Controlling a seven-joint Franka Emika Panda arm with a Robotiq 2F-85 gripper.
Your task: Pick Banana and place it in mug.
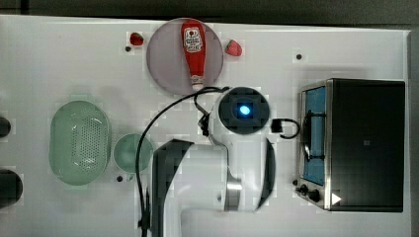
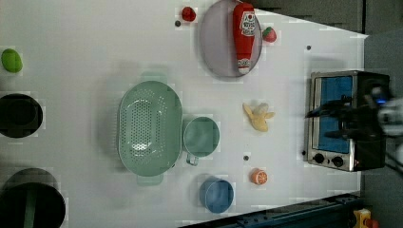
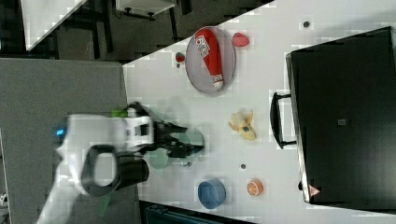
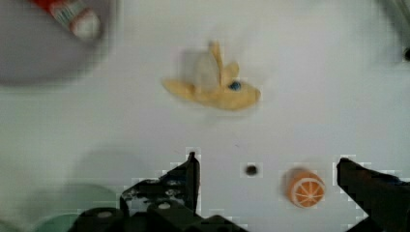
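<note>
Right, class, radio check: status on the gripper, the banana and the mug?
Gripper open, empty, above the table. Banana lying peeled on the table, untouched. Mug empty, upright beside the colander. Nothing on the table between banana and mug.

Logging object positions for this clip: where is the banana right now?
The banana lies on the white table, untouched: in the left view it sits between the mug on the left view's left and the toaster oven on the left view's right, below the ketchup plate.
</note>
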